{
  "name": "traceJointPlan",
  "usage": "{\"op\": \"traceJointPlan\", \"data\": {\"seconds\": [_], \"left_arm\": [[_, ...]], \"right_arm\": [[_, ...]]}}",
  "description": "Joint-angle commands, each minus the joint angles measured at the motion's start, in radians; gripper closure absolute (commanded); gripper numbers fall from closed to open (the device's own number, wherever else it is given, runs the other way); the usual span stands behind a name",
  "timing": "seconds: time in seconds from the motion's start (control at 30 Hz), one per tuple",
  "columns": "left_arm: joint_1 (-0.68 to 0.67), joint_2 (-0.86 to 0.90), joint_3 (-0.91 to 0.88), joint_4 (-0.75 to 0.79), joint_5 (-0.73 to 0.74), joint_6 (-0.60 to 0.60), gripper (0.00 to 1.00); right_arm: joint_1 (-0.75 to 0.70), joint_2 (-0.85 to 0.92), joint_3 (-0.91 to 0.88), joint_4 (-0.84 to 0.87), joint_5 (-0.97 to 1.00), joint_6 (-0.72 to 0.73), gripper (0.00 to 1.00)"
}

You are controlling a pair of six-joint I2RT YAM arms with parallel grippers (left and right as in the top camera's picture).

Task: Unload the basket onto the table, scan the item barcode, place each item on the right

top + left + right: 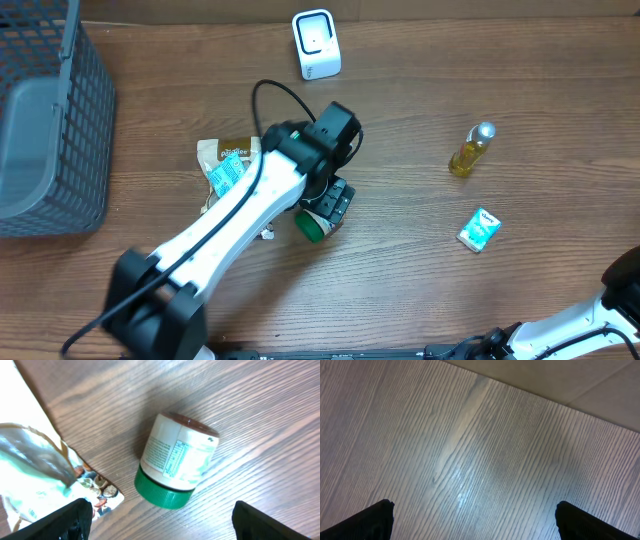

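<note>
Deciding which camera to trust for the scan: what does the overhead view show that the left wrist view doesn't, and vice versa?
Only overhead: the white scanner, grey basket, yellow bottle, small teal packet and the left arm.
Only left wrist: the small print on the green-lidded jar, and the left gripper, open and not touching it.
Both: that jar lying on its side, the snack pouch beside it, the wooden table.

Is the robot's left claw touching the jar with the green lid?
Apart. The left wrist view shows clear gaps between the jar and both open fingers of the left gripper.
</note>
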Motion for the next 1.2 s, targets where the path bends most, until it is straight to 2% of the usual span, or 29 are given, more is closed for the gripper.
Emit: {"op": "traceJointPlan", "data": {"seconds": [0.0,0.23,0.53,0.73,0.87,1.07,1.17], "left_arm": [[-0.008,-0.049,-0.163,0.087,-0.002,0.015,0.09],[-0.006,-0.067,-0.417,0.316,-0.005,0.028,0.09],[-0.006,-0.067,-0.445,0.436,-0.051,0.070,0.09],[-0.006,-0.066,-0.467,0.447,-0.051,0.080,0.14],[-0.006,-0.066,-0.467,0.439,-0.051,0.079,0.21],[-0.006,-0.058,-0.467,0.439,-0.051,0.090,0.21],[-0.006,-0.048,-0.467,0.443,-0.052,0.161,0.21]], "right_arm": [[-0.001,-0.014,0.010,0.004,0.006,0.000,0.00],[-0.001,-0.014,0.010,0.004,0.006,0.000,0.00],[-0.001,-0.014,0.010,0.004,0.006,0.000,0.00],[-0.001,-0.014,0.010,0.004,0.006,0.000,0.00],[-0.001,-0.014,0.010,0.004,0.006,0.000,0.00],[-0.001,-0.014,0.010,0.004,0.006,0.000,0.00],[-0.001,-0.014,0.010,0.004,0.006,0.000,0.00]]}}
